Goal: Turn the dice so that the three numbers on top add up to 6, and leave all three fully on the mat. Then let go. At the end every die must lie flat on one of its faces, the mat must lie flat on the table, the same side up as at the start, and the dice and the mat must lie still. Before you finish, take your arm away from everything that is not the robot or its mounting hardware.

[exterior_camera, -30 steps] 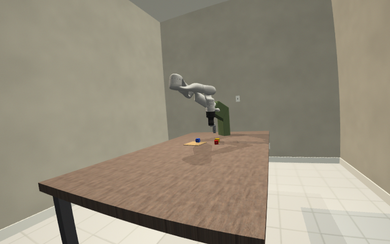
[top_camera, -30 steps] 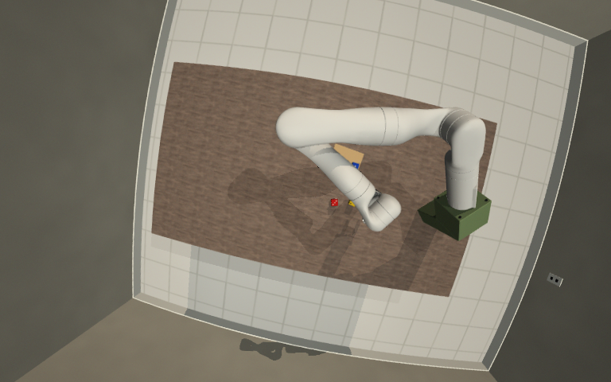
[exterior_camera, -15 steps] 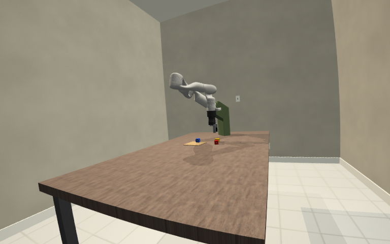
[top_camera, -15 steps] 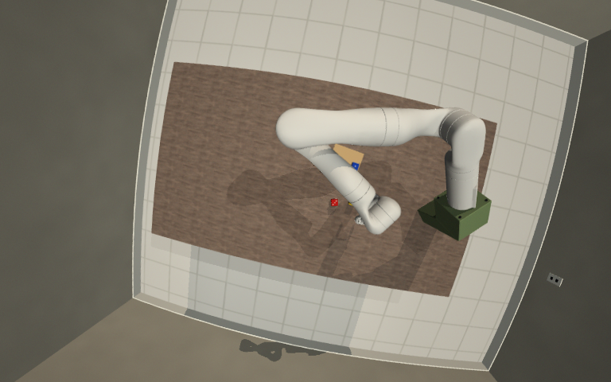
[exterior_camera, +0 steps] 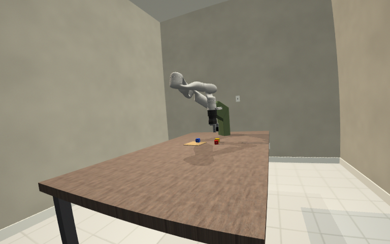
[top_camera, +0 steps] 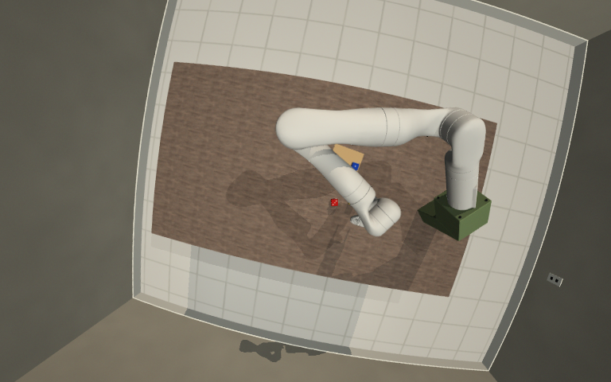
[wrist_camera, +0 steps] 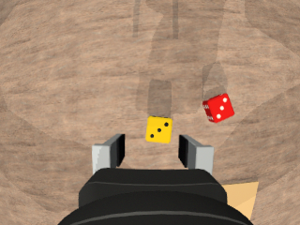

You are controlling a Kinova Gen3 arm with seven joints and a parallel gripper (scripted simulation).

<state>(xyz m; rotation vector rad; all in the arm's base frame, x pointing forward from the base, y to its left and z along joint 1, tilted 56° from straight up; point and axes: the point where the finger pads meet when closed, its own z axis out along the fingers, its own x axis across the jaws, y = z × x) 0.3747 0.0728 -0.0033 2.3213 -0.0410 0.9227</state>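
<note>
Above the yellow die (exterior_camera: 217, 139) (wrist_camera: 159, 130), claw (exterior_camera: 215, 128) (wrist_camera: 152, 145) apart.
Standing on the bare surface (top_camera: 215, 134) (exterior_camera: 172, 178) (wrist_camera: 61, 94), off the mat (top_camera: 348, 154) (exterior_camera: 191, 143) (wrist_camera: 244, 197), the die is probably light and stiff; grasp opposite side faces.

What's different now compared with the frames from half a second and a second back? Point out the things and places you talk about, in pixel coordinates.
The claw (exterior_camera: 215, 130) (wrist_camera: 152, 145) has turned and straightened somewhat, its black body shifting slightly right in the exterior view. From above, the arm now hides the yellow die (exterior_camera: 217, 139) (wrist_camera: 159, 130). No die was taken hold of. The red die (top_camera: 334, 202) (exterior_camera: 216, 142) (wrist_camera: 218, 108), blue die (top_camera: 355, 165) (exterior_camera: 197, 140) and mat (top_camera: 348, 154) (exterior_camera: 190, 144) (wrist_camera: 241, 194) stayed put.
</note>
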